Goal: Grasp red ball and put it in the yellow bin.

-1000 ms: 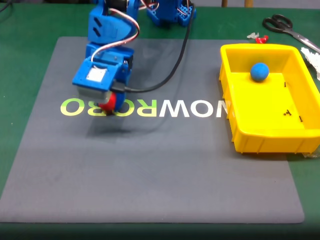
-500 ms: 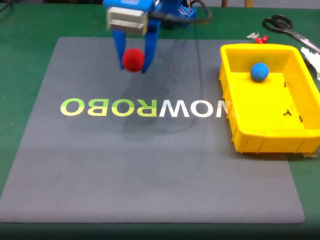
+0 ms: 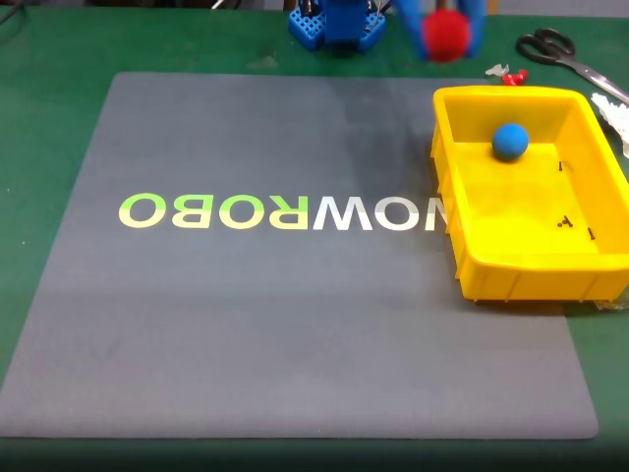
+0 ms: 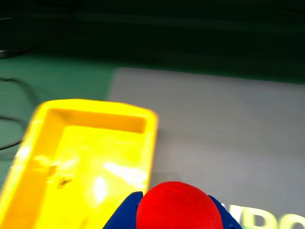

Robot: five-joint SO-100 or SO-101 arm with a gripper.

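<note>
The red ball (image 3: 444, 33) hangs high at the top of the fixed view, held between the blue fingers of my gripper (image 3: 444, 29), just beyond the far left corner of the yellow bin (image 3: 462, 246). In the wrist view the red ball (image 4: 178, 206) fills the bottom middle between the blue fingers, gripper (image 4: 177, 214) shut on it, with the yellow bin (image 4: 151, 138) below and to the left. A blue ball (image 3: 509, 141) lies inside the bin near its far wall.
A grey mat (image 3: 246, 334) with NOWROBO lettering covers the green table. Scissors (image 3: 560, 49) and small white and red bits (image 3: 503, 73) lie beyond the bin. The arm's blue base (image 3: 336, 25) stands at the mat's far edge.
The gripper lifted the red ball off the mat at the left, then swung it up and right to beside the bin's far left corner.
</note>
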